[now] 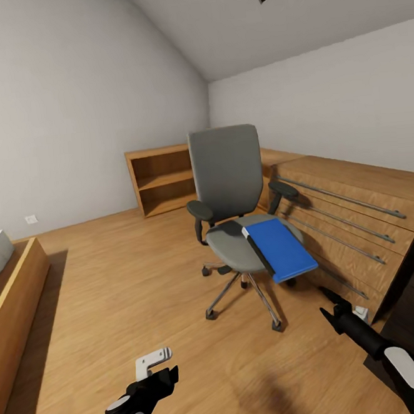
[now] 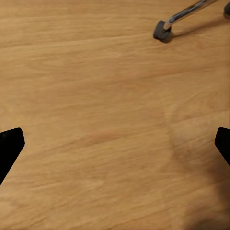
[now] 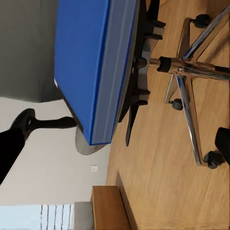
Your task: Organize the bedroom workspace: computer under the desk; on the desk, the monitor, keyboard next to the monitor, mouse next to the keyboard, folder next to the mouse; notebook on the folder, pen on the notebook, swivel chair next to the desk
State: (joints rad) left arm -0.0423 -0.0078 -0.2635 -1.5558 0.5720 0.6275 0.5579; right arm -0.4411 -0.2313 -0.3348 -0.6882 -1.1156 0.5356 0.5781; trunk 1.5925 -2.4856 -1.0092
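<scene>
Blue folder (image 1: 280, 248) flat on seat of swivel chair (image 1: 226, 174), one corner and long edge jutting past seat rim toward right side. Black spine edge facing seat centre, roughly. Looks thin, stiff, light; smooth cover probably slippery, so likely to slide rather than lift cleanly. Best hold: overhanging edge, pinched top and bottom.

Chair in mid-room on plank floor (image 1: 126, 289), metal star base on casters, liable to roll if pushed. Low wooden cabinets (image 1: 357, 206) just behind and beside it.

Right gripper (image 1: 332, 309) near chair base, below folder, spread apart, empty. Left gripper (image 1: 159, 368) low over bare floor, fingers wide, holding nothing.
</scene>
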